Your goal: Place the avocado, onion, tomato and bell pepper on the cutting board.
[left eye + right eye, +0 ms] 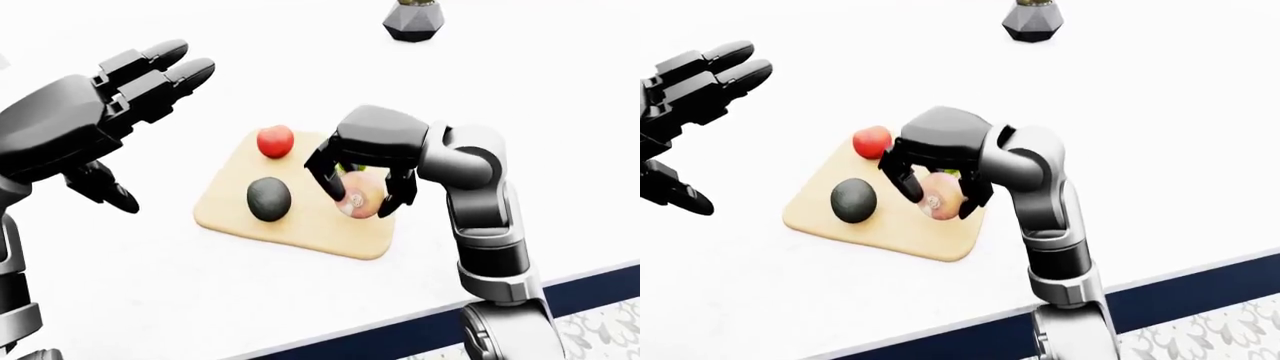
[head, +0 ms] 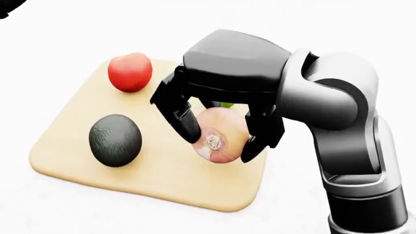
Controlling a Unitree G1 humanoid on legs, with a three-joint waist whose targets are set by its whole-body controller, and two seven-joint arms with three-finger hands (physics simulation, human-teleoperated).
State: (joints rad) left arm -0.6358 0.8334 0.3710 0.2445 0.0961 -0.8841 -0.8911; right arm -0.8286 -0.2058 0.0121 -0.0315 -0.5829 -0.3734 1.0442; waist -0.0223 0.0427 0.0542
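Cutting board point(image 2: 162, 180): pale wood, rounded corners, flat on the white table point(image 1: 300, 300), tilted in head view. On it, avocado point(image 2: 115, 140), dark, pebbly, egg-shaped, at approx 9 o'clock from board centre. Onion point(image 2: 220, 137): pinkish-tan skin, root end facing cam, at 3 o'clock near board's right edge; can't tell if it touches the wood. Tomato point(image 2: 130, 71), glossy red, at 11 o'clock by the top-left corner. Bit of green, prob the bell pepper point(image 2: 226, 104), peeks at 12 o'clock of onion, mostly hidden behind my palm. My right hand point(image 2: 218, 136) comes over from the right, elbow bent, palm down, fingers point(image 2: 187, 122) clamped on both sides of onion. My left hand point(image 1: 110, 97) hovers well apart at 9 o'clock of the board in left-eye view, fingers spread, holding nothing.
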